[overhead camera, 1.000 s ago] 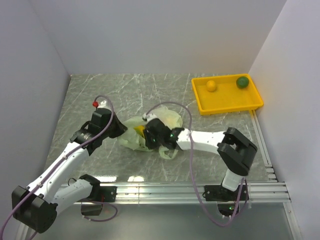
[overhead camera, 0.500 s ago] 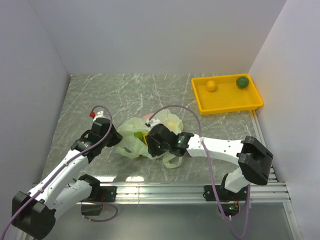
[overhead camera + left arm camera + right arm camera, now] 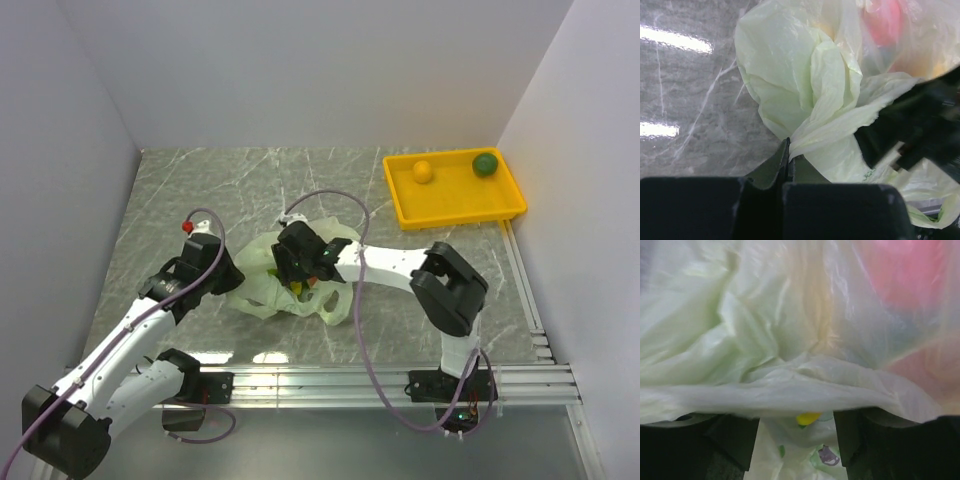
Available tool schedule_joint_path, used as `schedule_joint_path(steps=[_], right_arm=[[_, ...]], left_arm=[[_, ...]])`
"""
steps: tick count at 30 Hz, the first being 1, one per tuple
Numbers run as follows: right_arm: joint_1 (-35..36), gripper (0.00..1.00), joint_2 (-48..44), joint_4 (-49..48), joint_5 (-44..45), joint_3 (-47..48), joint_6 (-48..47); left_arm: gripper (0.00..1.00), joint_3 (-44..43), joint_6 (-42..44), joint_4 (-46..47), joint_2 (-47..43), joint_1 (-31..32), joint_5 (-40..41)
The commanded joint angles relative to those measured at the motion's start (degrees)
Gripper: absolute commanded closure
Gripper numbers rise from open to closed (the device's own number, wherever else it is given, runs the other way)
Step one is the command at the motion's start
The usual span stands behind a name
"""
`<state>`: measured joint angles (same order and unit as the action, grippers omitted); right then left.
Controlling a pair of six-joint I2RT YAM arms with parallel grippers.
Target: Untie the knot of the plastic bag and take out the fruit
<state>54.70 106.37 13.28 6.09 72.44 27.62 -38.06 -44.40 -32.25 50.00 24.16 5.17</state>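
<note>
Pale green film, handling: the thin, crinkly, translucent plastic bag (image 3: 258,292) is judged light, limp and slippery. It will crumple and may tear if pulled hard.
Take-hold point: judged best on a bunched handle strip, not on the smooth wall over the contents.
Left gripper (image 3: 788,158): fingers pressed together on a pale green strip of the bag, which runs up and to the right from the jaws into the bunched film.
Knot: no distinct tie can be made out in any view, so whether it is undone cannot be told.
Bag position: on the grey marbled table (image 3: 200,190), centre-near, between the two grippers.
Right gripper (image 3: 796,418): fingers apart, with a fold of film draped across them.
Fruit: toy pieces remain inside the bag. A pink-red shape (image 3: 910,280) shows through the film and a small yellow piece (image 3: 807,417) shows between the fingers.
Yellow plastic tray (image 3: 455,215): far right, well apart from the bag, holding a small orange round fruit (image 3: 423,171) and a dark green round fruit (image 3: 485,163).
Change from half a second ago: the right gripper has moved farther and leftward over the bag and its elbow has swung inward. The left gripper and the bag sit almost where they were.
</note>
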Motion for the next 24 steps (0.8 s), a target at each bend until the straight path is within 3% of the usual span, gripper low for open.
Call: schedule_joint_path(steps=[1,7,9,10,11,14,20,24], right_arm=[[-0.2,0.34,2.9,-1.3,1.2,1.9,2.1],[-0.2,0.28,5.9,-2.6,3.6,-0.2,2.4],[-0.2,0.46,4.9,-2.6,4.4,-1.2,2.0],[-0.1,0.61,3.9,-2.3,4.8,-1.7,1.6],[0.1,0.83,1.5,-1.9,5.2,-2.1,1.1],[0.2,0.97,-4.8,0.6,6.0,-3.4,-1.2],[0.3,1.0,-19.1,8.3,5.1,-5.1,-6.1],[0.5,1.0,-26.1,14.3,-3.7,-5.7,-12.5]], left_arm=[[0.99,-2.0,1.1,0.3,0.4,-0.3,-1.5],[0.99,-2.1,1.2,1.1,1.7,-0.3,-1.4],[0.99,-1.8,0.6,1.2,1.7,-0.3,-0.6],[0.99,-1.6,0.4,1.2,1.7,-0.3,0.4],[0.99,-1.7,0.2,1.2,1.7,-0.3,1.1],[0.99,-1.7,-0.9,1.3,2.1,-0.3,4.0],[1.0,-2.9,-2.4,2.1,4.1,-0.3,10.0],[0.99,-5.7,-2.1,2.1,6.9,-0.3,12.7]])
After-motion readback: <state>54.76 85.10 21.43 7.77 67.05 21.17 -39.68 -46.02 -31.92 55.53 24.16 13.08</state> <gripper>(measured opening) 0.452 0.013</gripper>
